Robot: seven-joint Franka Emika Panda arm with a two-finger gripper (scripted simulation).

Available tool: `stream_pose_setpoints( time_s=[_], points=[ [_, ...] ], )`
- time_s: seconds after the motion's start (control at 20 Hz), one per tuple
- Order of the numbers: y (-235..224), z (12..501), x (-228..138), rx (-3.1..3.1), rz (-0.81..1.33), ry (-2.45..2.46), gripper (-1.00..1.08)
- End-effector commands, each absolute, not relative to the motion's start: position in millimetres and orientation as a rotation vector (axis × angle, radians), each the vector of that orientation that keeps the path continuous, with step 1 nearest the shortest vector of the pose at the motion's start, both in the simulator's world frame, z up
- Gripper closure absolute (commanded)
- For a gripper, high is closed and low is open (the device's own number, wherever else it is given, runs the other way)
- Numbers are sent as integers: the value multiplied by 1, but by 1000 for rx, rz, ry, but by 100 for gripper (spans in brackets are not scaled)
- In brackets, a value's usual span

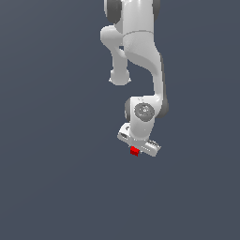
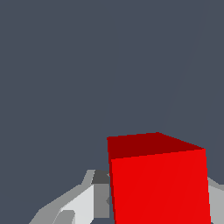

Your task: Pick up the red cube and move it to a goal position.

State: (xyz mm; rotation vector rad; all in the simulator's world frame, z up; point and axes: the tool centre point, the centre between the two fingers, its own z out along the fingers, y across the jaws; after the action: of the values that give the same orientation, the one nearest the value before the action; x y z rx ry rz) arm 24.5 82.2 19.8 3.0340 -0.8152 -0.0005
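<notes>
The red cube (image 1: 134, 151) is a tiny bright-red block tucked right under the white gripper (image 1: 136, 149) in the exterior view, mostly in view at the hand's lower edge. In the wrist view the red cube (image 2: 159, 181) looms large and close, with a grey-white finger (image 2: 85, 202) against one side and a sliver of the other finger (image 2: 216, 199) at its opposite side. The gripper is shut on the cube. The arm (image 1: 140, 61) reaches down from the top of the exterior view.
A plain dark grey-blue surface (image 1: 56, 178) fills the background in both views. No other objects, containers or edges show.
</notes>
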Motion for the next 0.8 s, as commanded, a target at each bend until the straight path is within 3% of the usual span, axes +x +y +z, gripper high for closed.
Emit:
stream_pose_setpoints(
  time_s=[0.0,0.75],
  points=[
    [82,20,25,3034,0,-816,108],
    [42,44,2,3034,-1,-816,108]
  ],
)
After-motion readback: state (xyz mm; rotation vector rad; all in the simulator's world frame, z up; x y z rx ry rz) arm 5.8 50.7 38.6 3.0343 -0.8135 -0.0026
